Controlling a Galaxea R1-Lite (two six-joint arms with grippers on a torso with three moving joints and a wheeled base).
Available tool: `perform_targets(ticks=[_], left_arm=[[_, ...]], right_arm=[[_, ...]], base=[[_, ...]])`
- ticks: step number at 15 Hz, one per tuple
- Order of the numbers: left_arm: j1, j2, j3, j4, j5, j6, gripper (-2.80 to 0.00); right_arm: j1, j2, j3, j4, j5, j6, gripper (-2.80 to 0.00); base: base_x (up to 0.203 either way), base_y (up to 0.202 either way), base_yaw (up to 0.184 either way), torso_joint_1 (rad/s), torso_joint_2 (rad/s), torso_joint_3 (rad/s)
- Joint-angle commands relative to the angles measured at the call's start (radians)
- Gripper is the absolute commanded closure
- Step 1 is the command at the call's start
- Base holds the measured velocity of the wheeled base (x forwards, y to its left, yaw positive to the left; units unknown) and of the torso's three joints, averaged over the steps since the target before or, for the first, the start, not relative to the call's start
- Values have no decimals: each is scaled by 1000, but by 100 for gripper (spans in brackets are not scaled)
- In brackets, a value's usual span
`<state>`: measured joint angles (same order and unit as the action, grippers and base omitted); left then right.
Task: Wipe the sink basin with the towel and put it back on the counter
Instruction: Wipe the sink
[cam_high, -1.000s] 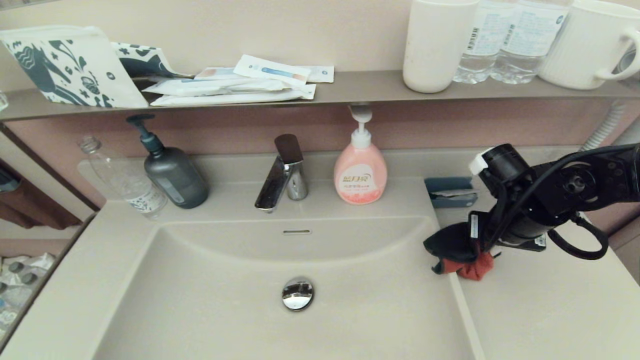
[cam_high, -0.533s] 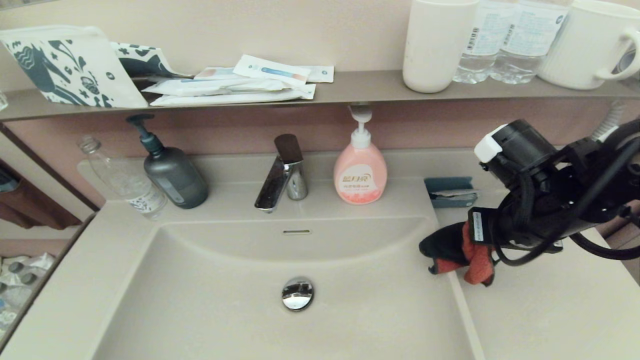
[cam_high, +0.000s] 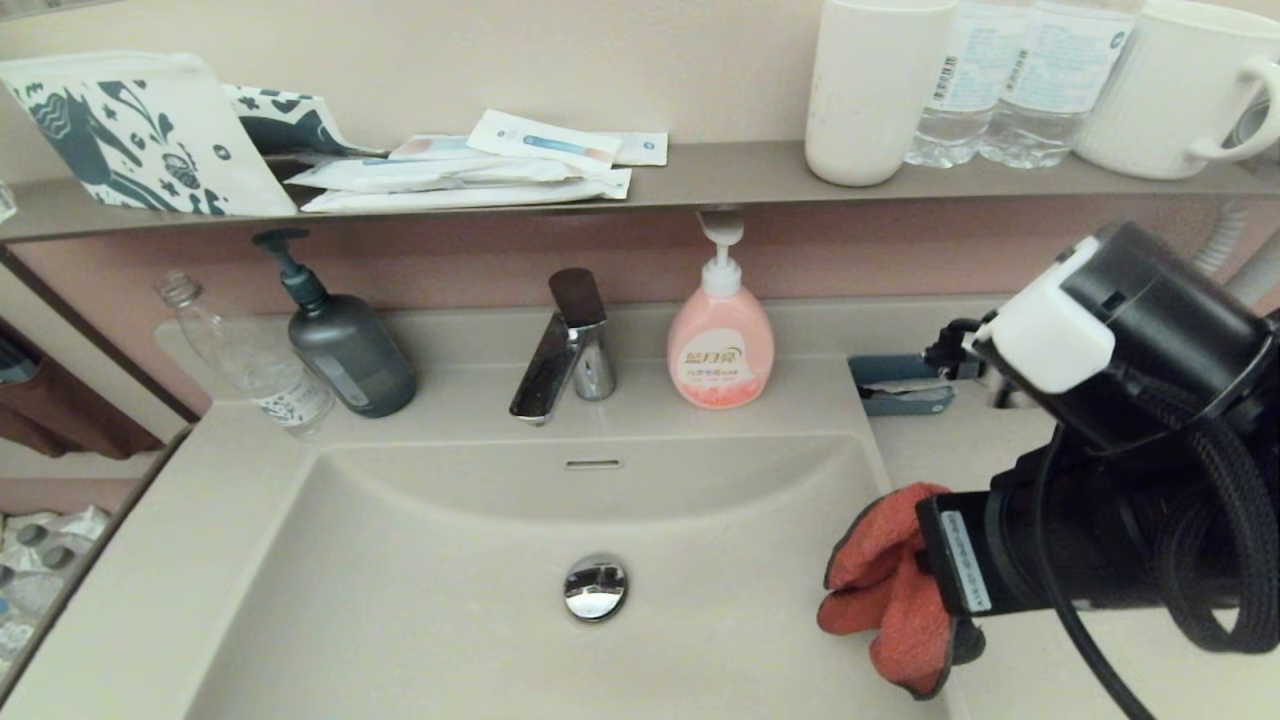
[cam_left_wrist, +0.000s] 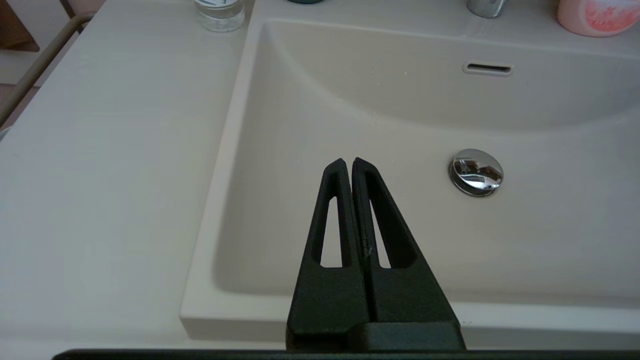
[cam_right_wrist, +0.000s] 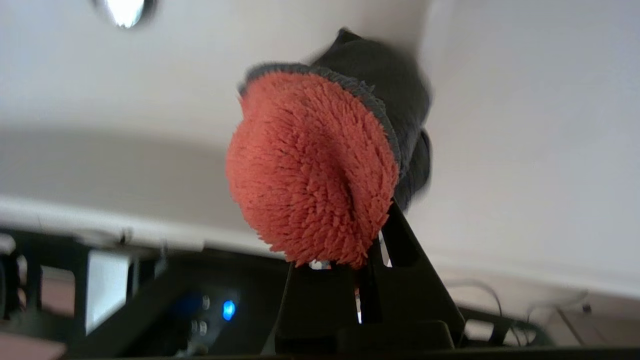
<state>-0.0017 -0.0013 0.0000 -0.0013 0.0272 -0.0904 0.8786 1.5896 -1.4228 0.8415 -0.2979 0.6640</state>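
Observation:
My right gripper (cam_high: 925, 590) is shut on the towel (cam_high: 885, 600), a fluffy red-orange cloth with a dark grey back. The towel hangs bunched over the right rim of the sink basin (cam_high: 450, 610), clear of the surface. In the right wrist view the towel (cam_right_wrist: 310, 165) covers the fingertips of the right gripper (cam_right_wrist: 362, 227). The beige counter (cam_high: 1010, 685) lies under that arm. In the left wrist view my left gripper (cam_left_wrist: 348, 162) is shut and empty over the basin's (cam_left_wrist: 400, 125) near left part, left of the chrome drain plug (cam_left_wrist: 475, 171).
Behind the basin stand a faucet (cam_high: 565, 345), a pink soap bottle (cam_high: 720, 340), a dark pump bottle (cam_high: 345, 345) and a clear bottle (cam_high: 250, 360). A blue-grey holder (cam_high: 900, 385) sits on the back right counter. The shelf (cam_high: 700, 175) above carries a patterned pouch, packets, a cup, bottles and a mug.
My right arm has swung forward and closer to the head camera with the towel in its grip. The towel has come nearer along the basin's right rim, more of its red side now showing.

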Motion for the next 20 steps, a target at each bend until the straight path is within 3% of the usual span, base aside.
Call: perform_targets(ticks=[1, 5, 8, 9, 15, 20], left_arm=[[0, 1, -1, 0, 0, -1, 0], [1, 1, 0, 0, 0, -1, 0], [1, 1, -1, 0, 0, -1, 0], [0, 1, -1, 0, 0, -2, 0], [0, 1, 0, 0, 0, -2, 0], [0, 1, 0, 0, 0, -2, 0]], right_arm=[[40, 21, 47, 4, -1, 20, 0], [57, 145, 113, 3, -35, 29, 0], [75, 251, 93, 7, -201, 28, 0], [92, 283, 71, 13, -223, 27, 0], [195, 454, -93, 269, -237, 49, 0], [157, 528, -61, 282, -296, 107, 0]], base=[[0, 0, 0, 0, 0, 0], [0, 0, 0, 0, 0, 0], [0, 0, 0, 0, 0, 0], [0, 0, 0, 0, 0, 0], [0, 0, 0, 0, 0, 0], [0, 0, 0, 0, 0, 0]])
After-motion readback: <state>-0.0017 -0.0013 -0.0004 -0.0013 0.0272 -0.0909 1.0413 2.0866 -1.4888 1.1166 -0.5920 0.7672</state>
